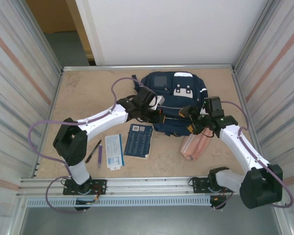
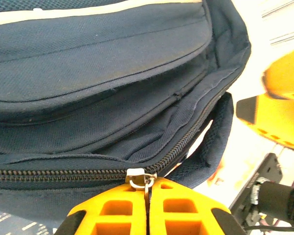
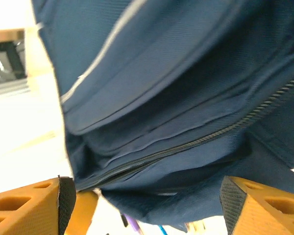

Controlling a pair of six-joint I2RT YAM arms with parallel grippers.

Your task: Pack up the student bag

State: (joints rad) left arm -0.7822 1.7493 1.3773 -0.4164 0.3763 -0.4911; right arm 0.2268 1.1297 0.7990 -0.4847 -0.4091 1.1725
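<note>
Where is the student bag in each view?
Top external: student bag at far centre of the table.
Left wrist: student bag across the frame, above the left gripper, shut on its zipper pull.
Right wrist: student bag above the open right gripper.
Shared by the wrist views: its zipper.

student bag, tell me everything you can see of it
The large navy-blue woven-fabric backpack lies flat, front up, at the far middle of the beige table, with white reflective patches and stripes and a grey square patch. The left pincer is shut on its metal zip pull; the open right pincer flanks its near edge.
</note>
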